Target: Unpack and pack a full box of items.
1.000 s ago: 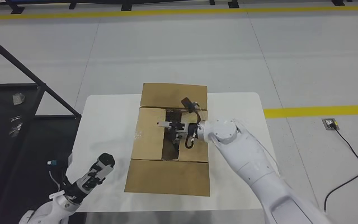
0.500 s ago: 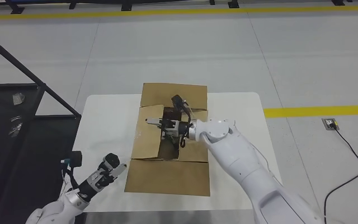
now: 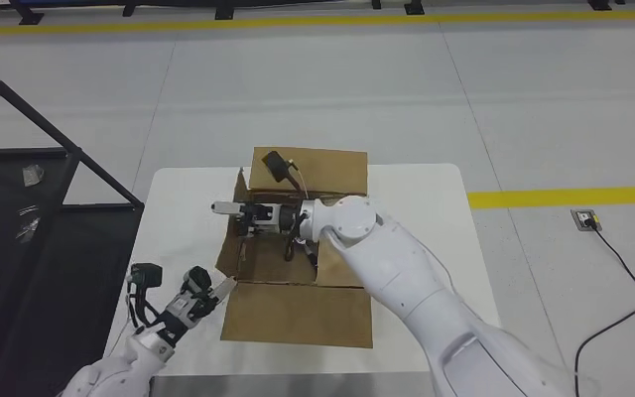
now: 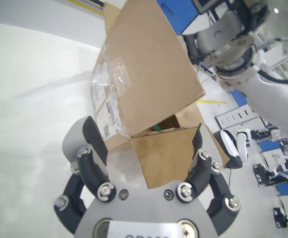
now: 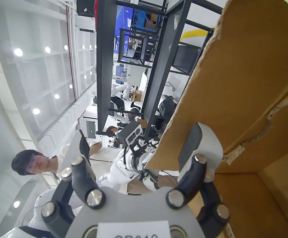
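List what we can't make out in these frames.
Box contents: top view, the right arm and flaps cover the opening; left wrist view, a green sliver peeks through a gap, unidentifiable.
Label print: left wrist view, blurred under crinkled film.
Whether the right tool touches the raised flap: right wrist view, its finger overlaps the cardboard; top view, too small.

Pale grey floor [image 3: 298, 89] around my white table [image 3: 179, 218], yellow lines [image 3: 298, 20] taped across it, floor socket [image 3: 583, 219] with cable, black rack [image 5: 105, 67], white ceiling [image 5: 45, 74] dotted with round lights [image 5: 18, 52], blue panels [image 4: 177, 15] beyond
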